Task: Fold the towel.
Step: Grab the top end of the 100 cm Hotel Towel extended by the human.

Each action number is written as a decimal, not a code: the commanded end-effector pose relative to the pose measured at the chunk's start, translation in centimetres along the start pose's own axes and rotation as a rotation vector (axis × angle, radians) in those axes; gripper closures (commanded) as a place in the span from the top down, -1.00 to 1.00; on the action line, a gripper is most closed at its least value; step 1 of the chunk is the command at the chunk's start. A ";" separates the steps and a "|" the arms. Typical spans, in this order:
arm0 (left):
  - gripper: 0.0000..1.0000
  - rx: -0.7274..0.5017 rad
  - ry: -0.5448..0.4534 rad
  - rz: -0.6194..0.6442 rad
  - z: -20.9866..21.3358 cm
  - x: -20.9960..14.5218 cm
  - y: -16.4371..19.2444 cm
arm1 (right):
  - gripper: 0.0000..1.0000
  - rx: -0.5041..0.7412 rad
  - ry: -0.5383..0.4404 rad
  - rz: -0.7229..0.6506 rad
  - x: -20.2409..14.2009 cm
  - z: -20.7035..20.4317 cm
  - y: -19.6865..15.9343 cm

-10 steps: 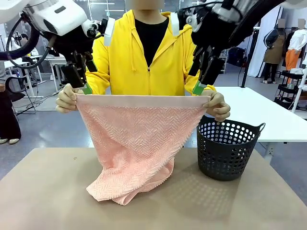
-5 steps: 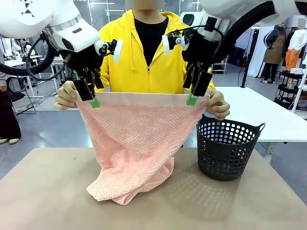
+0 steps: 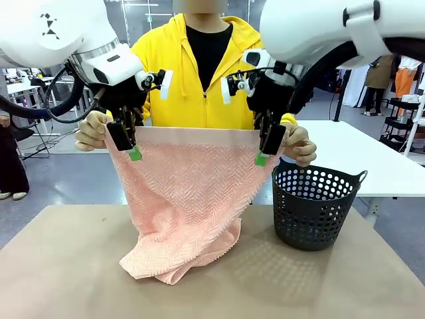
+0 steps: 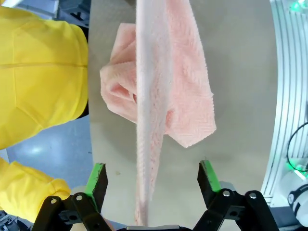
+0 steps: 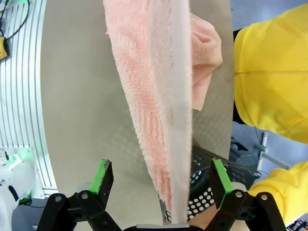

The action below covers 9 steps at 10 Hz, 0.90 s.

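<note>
While the person's two hands hold the salmon-pink herringbone terry cloth towel (image 3: 186, 193) by its upper corners at mid-frame of the front view, the plain hem band is stretched level. The lower part lies bunched on the tan desk (image 3: 332, 286), left of the dark grey perforated plastic basket (image 3: 315, 209).

The left gripper (image 3: 131, 145) stands at the hem just inside the hand at picture left (image 3: 91, 131). The right gripper (image 3: 265, 149) stands just inside the hand at picture right (image 3: 300, 145). Both wrist views show the green-padded fingers (image 4: 97, 180) apart, one on each side of the hanging cloth, not clamped on it.

Handling, as judged: the cloth is light, soft and limp, sags wherever unsupported, and is not fragile. Take hold on the hem band close to each corner, where the fabric looks flatter and firmer, with the whole edge between the pads
</note>
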<state>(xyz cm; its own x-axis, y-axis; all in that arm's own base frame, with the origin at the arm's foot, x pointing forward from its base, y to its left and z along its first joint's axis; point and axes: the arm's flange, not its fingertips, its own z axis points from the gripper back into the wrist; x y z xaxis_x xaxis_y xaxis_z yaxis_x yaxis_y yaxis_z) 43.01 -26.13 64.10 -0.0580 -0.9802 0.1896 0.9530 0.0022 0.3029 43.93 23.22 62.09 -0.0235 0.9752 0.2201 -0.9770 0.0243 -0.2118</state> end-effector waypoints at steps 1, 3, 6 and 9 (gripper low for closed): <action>-0.20 -0.019 0.004 0.012 -1.0 -0.6 -0.3 | 0.83 -0.028 0.019 -0.006 0.3 -1.2 0.6; -1.00 -0.023 -0.008 0.034 -0.9 -1.1 -0.5 | -0.37 -0.029 0.035 0.002 0.3 -1.4 0.7; -0.74 -0.031 -0.009 0.039 -0.2 -1.3 -1.1 | -1.00 -0.023 0.045 0.002 0.4 -1.7 1.0; -1.00 -0.043 -0.001 0.028 0.2 -1.6 -1.5 | -1.00 -0.022 0.035 0.001 0.3 -1.6 1.2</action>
<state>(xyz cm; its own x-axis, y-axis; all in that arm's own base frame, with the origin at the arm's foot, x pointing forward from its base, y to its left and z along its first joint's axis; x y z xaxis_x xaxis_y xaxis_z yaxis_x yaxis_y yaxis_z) 42.40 -25.22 63.74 -0.0376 -0.9819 0.1858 0.9585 0.0172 0.2846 43.77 23.73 60.86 -0.0378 0.9800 0.1956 -0.9751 0.0066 -0.2215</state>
